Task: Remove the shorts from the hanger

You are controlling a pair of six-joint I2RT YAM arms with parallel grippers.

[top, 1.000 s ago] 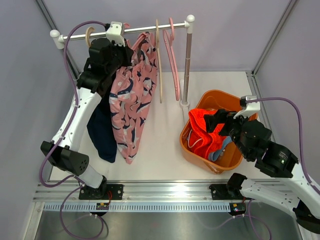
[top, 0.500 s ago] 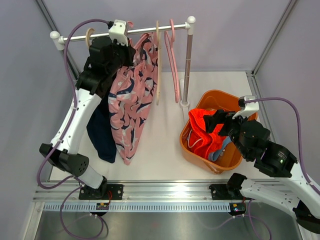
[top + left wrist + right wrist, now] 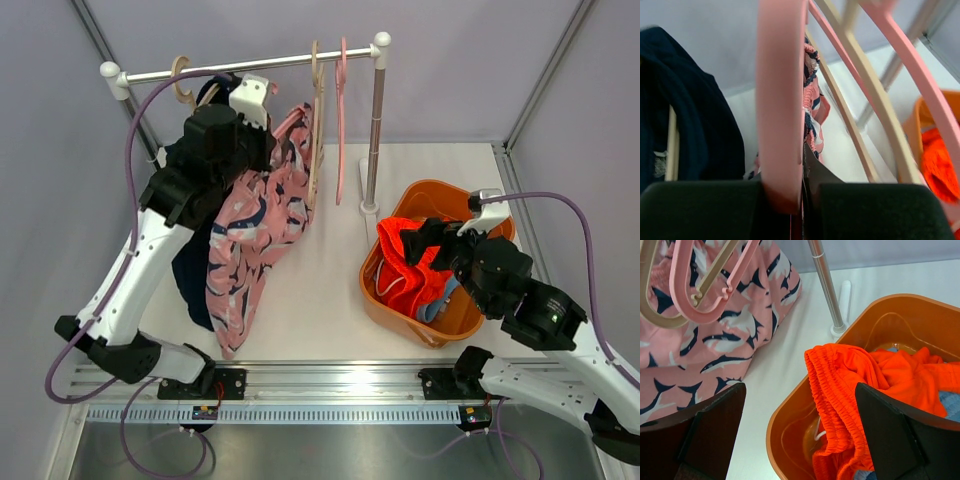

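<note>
Half done, judging by the bin (image 3: 900, 322), with orange shorts (image 3: 875, 375) and blue shorts (image 3: 445, 297) already inside. Left to free: pink shorts (image 3: 250, 225) draped on a pink hanger (image 3: 781, 100), plus navy shorts (image 3: 192, 275) just behind, up by the rail (image 3: 300, 60). Clamped together on that hanger with the left end effector (image 3: 790, 197), presumably to carry it clear of the rail so the cloth can be slid off. Held spread wide above the bin with the right end effector (image 3: 800, 405), gripping nothing, probably waiting to receive. Against a second ago: drawn nearer at the same height, hook seemingly unhooked; swung outward at the pink hem over the desk (image 3: 320, 300); barely shifted on the right.
</note>
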